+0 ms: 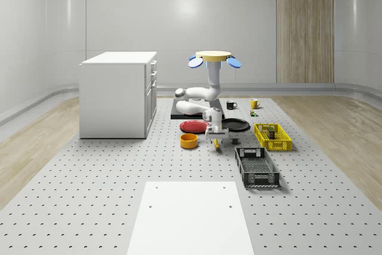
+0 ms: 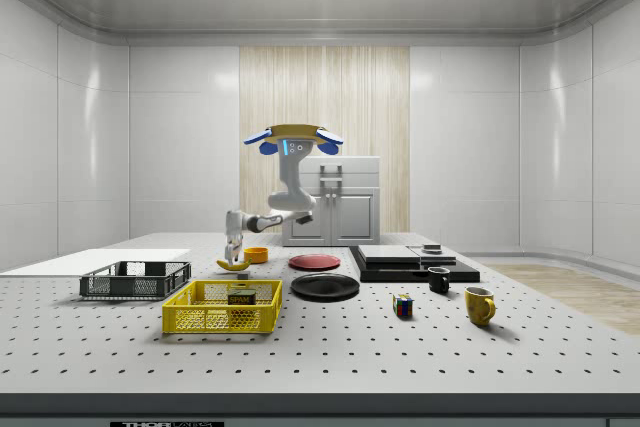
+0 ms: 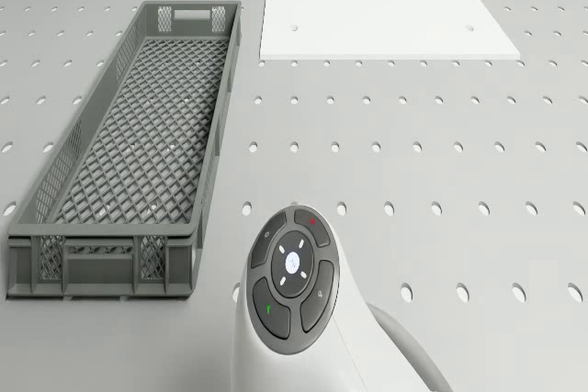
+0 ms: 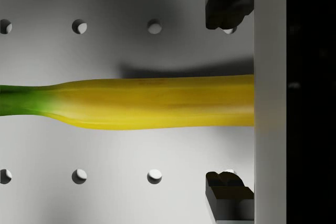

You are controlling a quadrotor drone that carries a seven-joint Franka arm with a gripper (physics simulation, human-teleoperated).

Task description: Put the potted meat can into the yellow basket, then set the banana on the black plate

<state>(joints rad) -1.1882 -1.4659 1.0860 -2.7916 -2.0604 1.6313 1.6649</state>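
The banana (image 4: 152, 102) is seen lying flat on the perforated table (image 1: 89, 171), its long axis crossing the line between the two fingertips (image 4: 229, 4), which stand spread on either side without touching it. The gripper (image 1: 216, 136) is held low over it, between the orange bowl (image 1: 189, 141) and the grey crate (image 1: 256, 167). The drone (image 1: 215, 58) hovers above the table. The potted meat can (image 2: 240, 298) lies inside the yellow basket (image 2: 222, 318).

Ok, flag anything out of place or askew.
Nothing stands out. The can sits in the yellow basket, the banana lies flat on the table between the open claw fingers, and the drone hovers above.
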